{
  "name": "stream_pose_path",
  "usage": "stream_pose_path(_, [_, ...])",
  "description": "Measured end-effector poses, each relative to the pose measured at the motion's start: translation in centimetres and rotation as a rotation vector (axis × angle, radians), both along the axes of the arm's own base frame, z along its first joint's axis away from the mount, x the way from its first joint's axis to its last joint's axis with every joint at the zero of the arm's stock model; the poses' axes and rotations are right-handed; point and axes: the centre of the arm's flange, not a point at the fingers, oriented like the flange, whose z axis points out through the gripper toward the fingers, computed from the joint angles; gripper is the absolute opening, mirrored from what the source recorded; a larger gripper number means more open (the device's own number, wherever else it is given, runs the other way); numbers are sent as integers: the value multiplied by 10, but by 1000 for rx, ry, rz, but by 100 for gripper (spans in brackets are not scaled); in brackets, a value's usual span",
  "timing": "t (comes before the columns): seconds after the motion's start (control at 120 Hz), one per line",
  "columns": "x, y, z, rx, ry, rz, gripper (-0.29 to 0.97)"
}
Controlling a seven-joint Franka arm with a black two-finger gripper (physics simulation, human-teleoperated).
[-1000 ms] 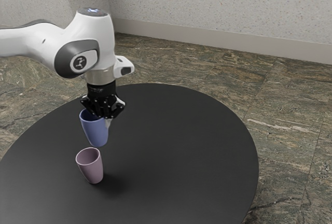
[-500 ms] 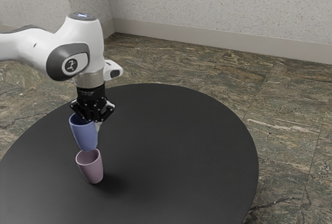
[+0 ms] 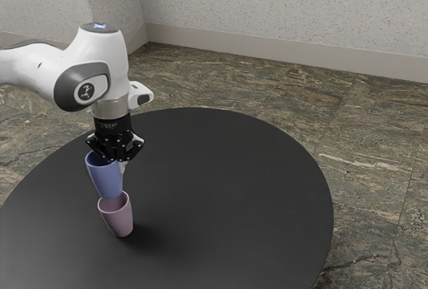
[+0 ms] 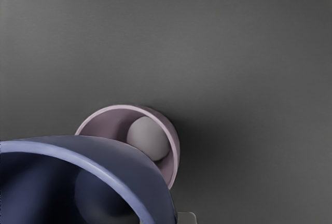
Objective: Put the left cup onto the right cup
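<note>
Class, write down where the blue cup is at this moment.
The blue cup hangs tilted in the pincer, toward the exterior view's left of the black table, its base at the mouth of the pink cup.

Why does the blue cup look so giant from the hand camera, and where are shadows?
Wrist view: the blue cup is right under the camera, so it looms huge; a dim shadow darkens the table beside the pink cup. Exterior view: that shadow falls toward the exterior view's right.

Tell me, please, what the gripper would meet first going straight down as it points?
Likely the pink cup, directly below the blue cup held by the gripper; depth is unclear.
</note>
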Motion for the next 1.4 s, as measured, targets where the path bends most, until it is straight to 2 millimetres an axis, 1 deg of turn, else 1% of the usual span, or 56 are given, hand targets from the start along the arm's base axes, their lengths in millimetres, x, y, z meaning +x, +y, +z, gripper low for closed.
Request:
stream_pose_path(0.283, [8, 3, -14, -2, 0, 6, -10])
stream_pose_path(0.4, [11, 6, -17, -3, -7, 12, -10])
stream_pose_path(0.5, [10, 8, -15, -3, -14, 17, -10])
stream_pose_path(0.625, [5, 12, -18, -2, -11, 25, -10])
stream_pose_path(0.783, [3, 12, -22, -2, -9, 27, -10])
stream_pose_path(1.208, [8, 13, -34, -7, -13, 28, -10])
stream_pose_path(1.4, [8, 15, -36, -7, -15, 34, -10])
